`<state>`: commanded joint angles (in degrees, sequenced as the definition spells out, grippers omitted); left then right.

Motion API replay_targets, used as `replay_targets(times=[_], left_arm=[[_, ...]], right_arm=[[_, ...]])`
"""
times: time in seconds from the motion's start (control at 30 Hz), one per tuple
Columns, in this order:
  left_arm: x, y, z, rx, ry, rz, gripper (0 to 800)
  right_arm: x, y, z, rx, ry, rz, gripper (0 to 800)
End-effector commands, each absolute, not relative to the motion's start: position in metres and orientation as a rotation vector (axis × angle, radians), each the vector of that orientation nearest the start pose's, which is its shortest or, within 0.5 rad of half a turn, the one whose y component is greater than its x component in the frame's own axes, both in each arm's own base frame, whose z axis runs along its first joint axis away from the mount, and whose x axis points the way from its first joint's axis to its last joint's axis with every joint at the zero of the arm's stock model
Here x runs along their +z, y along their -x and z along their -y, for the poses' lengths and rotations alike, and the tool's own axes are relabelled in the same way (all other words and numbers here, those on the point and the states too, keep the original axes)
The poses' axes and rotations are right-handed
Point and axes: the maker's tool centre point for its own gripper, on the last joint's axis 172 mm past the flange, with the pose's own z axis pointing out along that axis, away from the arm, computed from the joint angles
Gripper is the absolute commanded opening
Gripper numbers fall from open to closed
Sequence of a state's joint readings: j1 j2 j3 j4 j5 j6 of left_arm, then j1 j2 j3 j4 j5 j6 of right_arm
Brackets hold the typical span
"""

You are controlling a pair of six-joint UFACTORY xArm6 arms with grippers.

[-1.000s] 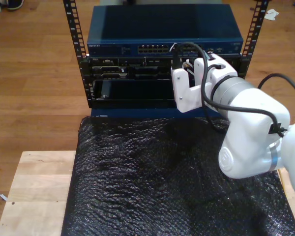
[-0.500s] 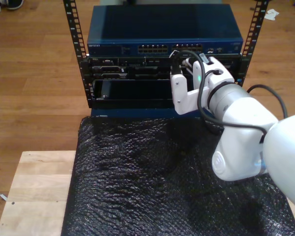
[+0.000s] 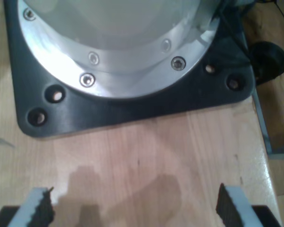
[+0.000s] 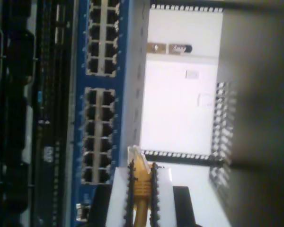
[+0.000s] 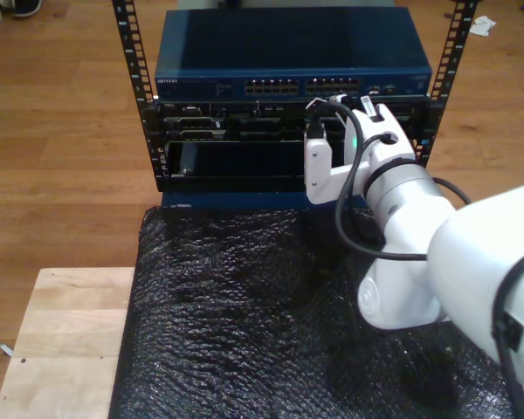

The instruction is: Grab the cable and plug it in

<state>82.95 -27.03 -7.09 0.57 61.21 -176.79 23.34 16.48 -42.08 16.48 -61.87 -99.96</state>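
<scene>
In the exterior view, my second gripper (image 5: 332, 118) sits at upper centre of the frame, right in front of the blue network switch (image 5: 293, 61) mounted at the top of the black rack (image 5: 144, 96). The white arm (image 5: 437, 253) comes in from the lower right of the frame and covers much of that side. The black bubbled mat (image 5: 236, 323) fills the lower middle of the frame, and its left half lies open; a strip of pale wooden table (image 5: 61, 340) shows at the lower left. Small white lettering sits at the switch's left front edge, too small to read.

In the first wrist view, my first gripper (image 3: 135, 210) has its two toothed pads spread wide apart with nothing between them, low in the frame over bare wood. Above them, the dark base plate (image 3: 132, 106) with bolt holes carries a round silver flange (image 3: 128, 61). The tabletop's edge shows near the frame's right side.

In the second wrist view, my second gripper (image 4: 141, 196) is clamped on the cable (image 4: 142, 189), yellow-orange, at lower centre of the frame, its clear plug (image 4: 135, 155) poking out beyond the pads. The plug tip lies just beside the blue switch's lower block of ports (image 4: 98, 135), apart from any socket as far as can be seen. Small labels on the pale wall beyond are blurred.
</scene>
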Motion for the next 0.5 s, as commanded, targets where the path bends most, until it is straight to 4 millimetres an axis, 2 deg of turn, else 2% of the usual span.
replay_targets(times=[0.13, 0.23, 0.5], left_arm=[[0.031, -0.013, -0.119, -0.557, 2.2, -2.652, 800], [0.031, -0.013, -0.119, -0.559, 2.2, -2.653, 800], [0.031, -0.013, -0.119, -0.557, 2.2, -2.652, 800]], right_arm=[[0.307, -0.604, -0.179, 1.27, -1.131, -1.321, 0], [0.313, -0.612, -0.18, 1.282, -1.126, -1.275, 0], [0.324, -0.62, -0.166, 1.25, -1.093, -1.138, 0]])
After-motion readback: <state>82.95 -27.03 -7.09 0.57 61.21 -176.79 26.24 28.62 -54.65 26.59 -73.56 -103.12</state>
